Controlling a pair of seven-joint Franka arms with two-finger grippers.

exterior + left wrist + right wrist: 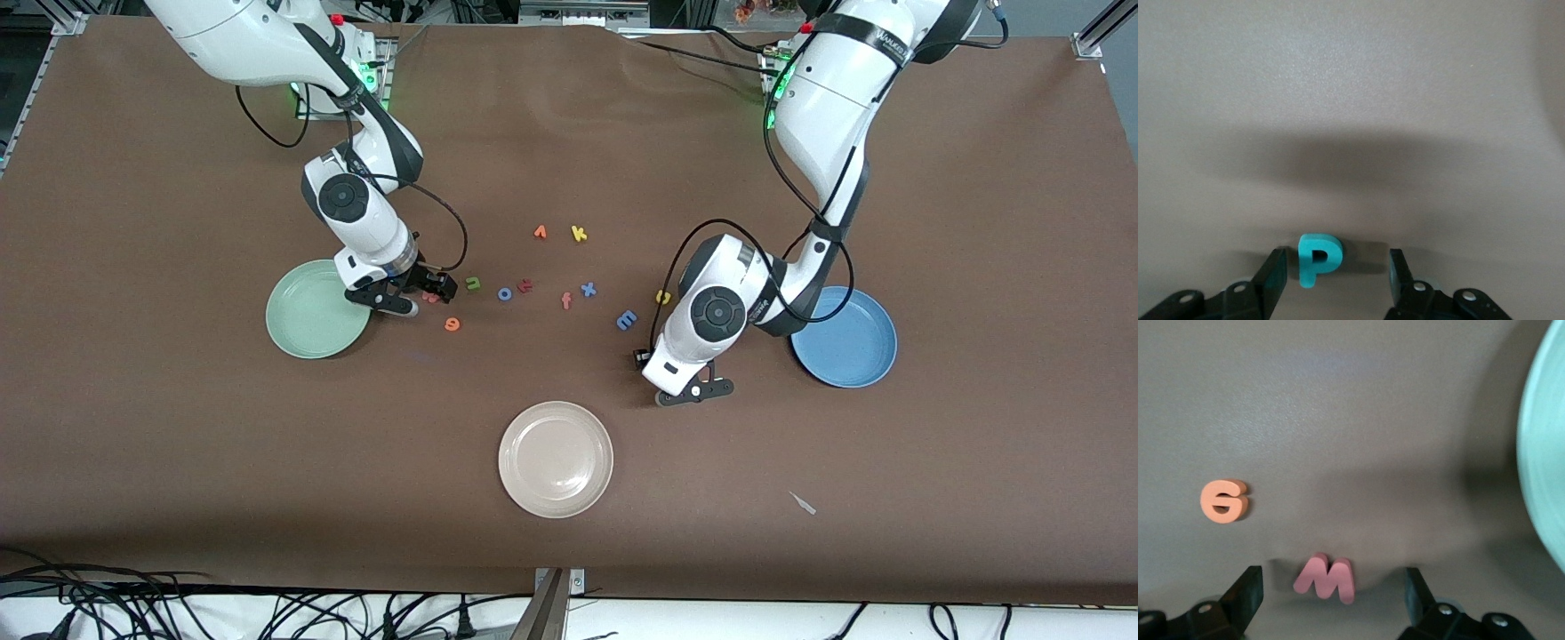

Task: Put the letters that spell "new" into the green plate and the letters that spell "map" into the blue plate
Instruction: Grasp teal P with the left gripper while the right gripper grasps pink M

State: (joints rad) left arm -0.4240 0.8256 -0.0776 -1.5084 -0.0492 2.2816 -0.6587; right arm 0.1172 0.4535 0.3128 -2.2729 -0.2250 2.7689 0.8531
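My left gripper (671,375) is down at the table between the blue plate (853,351) and the cream plate, open around the teal p (1318,259). The p lies flat close to one finger (1275,273) and well clear of the other. The blue m (627,320) and yellow a (662,297) lie beside that arm. My right gripper (418,295) stands open beside the green plate (302,320), straddling the salmon w (1327,578) without touching it. The orange e (452,324) and green n (473,284) lie close by.
A cream plate (511,444) sits nearest the front camera. Mid-table lie a blue o (504,292), a dark-red letter (524,285), an orange f (565,300), a blue x (588,289), a yellow k (579,234) and another orange letter (540,232).
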